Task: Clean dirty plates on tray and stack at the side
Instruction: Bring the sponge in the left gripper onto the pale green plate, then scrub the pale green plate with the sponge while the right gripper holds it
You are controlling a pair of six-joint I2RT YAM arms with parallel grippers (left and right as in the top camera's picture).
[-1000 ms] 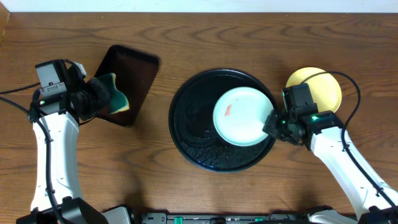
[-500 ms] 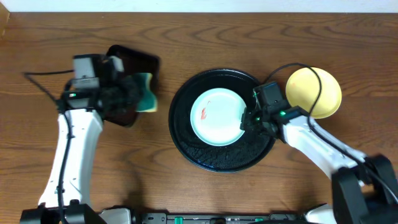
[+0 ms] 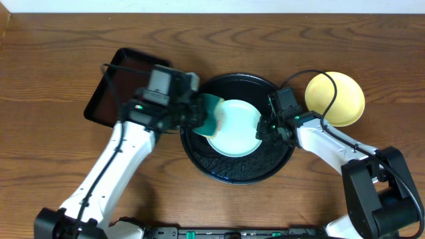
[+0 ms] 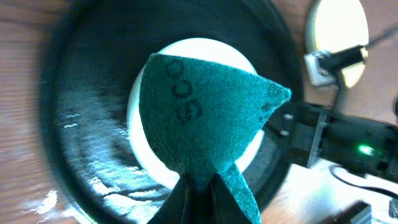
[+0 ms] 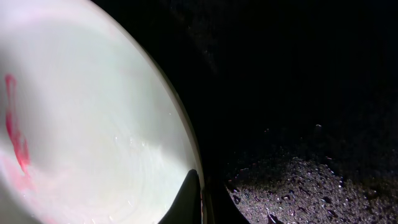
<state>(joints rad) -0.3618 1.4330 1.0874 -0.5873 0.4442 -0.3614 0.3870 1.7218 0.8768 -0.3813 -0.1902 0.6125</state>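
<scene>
**Station status: sponge over plate, plate gripped at its rim**

**Left arm.** The left gripper (image 3: 201, 118) reaches in from the left side of the round black tray (image 3: 232, 178). Its jaws are clamped on a sponge (image 4: 199, 118). In the left wrist view the green scouring face of the sponge faces the camera and covers the middle of the plate below it. In the overhead view the sponge lies over the left edge of that plate. The views do not show whether the sponge touches the plate surface.

**Right arm.** The right gripper (image 3: 264, 129) sits at the right edge of the mint plate (image 3: 234, 131). In the right wrist view its jaws are closed on the plate rim, with one dark fingertip (image 5: 188, 198) on the plate's inner side and the other on the tray side.

**Plates.**
- The mint plate lies inside the round black tray, about at its centre. A red smear (image 5: 17, 146) marks its surface, away from the gripped rim.
- The yellow plate (image 3: 340, 99) rests on the table (image 3: 60, 53), just beside the tray's upper right rim.

**Tray.** Its textured floor carries shiny droplets near the right gripper.

**Other items.** A rectangular tray (image 3: 109, 89) lies on the table to the left of the round one, behind the left arm.
</scene>
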